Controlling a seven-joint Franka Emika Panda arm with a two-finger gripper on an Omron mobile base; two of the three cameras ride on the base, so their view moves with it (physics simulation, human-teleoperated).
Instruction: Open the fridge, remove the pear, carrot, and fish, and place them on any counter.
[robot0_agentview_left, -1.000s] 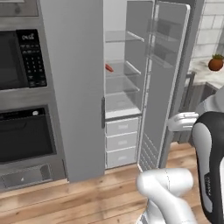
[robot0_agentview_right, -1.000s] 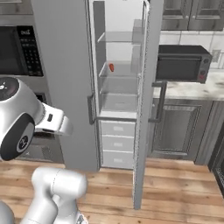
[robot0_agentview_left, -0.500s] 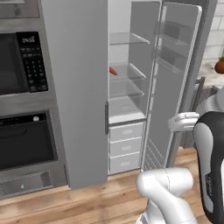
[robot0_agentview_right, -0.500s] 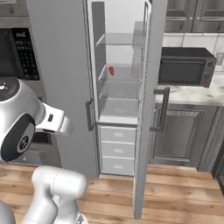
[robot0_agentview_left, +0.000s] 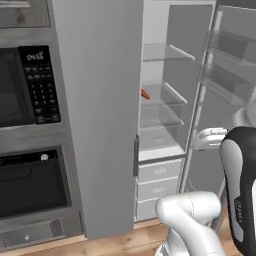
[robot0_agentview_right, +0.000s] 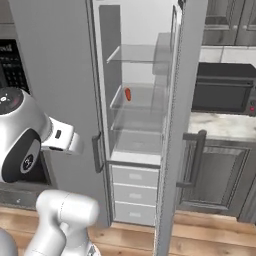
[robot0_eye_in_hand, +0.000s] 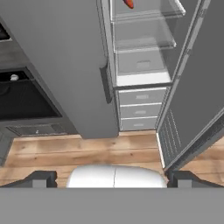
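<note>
The fridge (robot0_agentview_left: 100, 125) stands with its left door shut and its right door (robot0_agentview_right: 184, 125) swung open, showing a white interior with clear shelves. A small red-orange elongated thing (robot0_agentview_left: 145, 94) lies on a middle shelf at the left side; it is too small to tell carrot from fish. The same thing (robot0_agentview_right: 128, 94) shows in the right base view and at the top edge of the hand view (robot0_eye_in_hand: 128, 3). The pear is hidden. My gripper (robot0_eye_in_hand: 112, 179) hangs open and empty well back from the fridge (robot0_eye_in_hand: 65, 65), above the wooden floor. The counter (robot0_agentview_right: 220, 125) lies right of the open door.
Dark built-in ovens (robot0_agentview_left: 27, 125) fill the wall left of the fridge. A black microwave (robot0_agentview_right: 222, 95) sits on the counter. Fridge drawers (robot0_eye_in_hand: 140, 109) stack below the shelves. The open door juts out toward me on the right. Wooden floor (robot0_eye_in_hand: 87, 151) lies in front.
The whole picture has shifted and the fridge looks larger: the base has driven closer. The gripper stays open, and the red-orange thing has not moved on its shelf.
</note>
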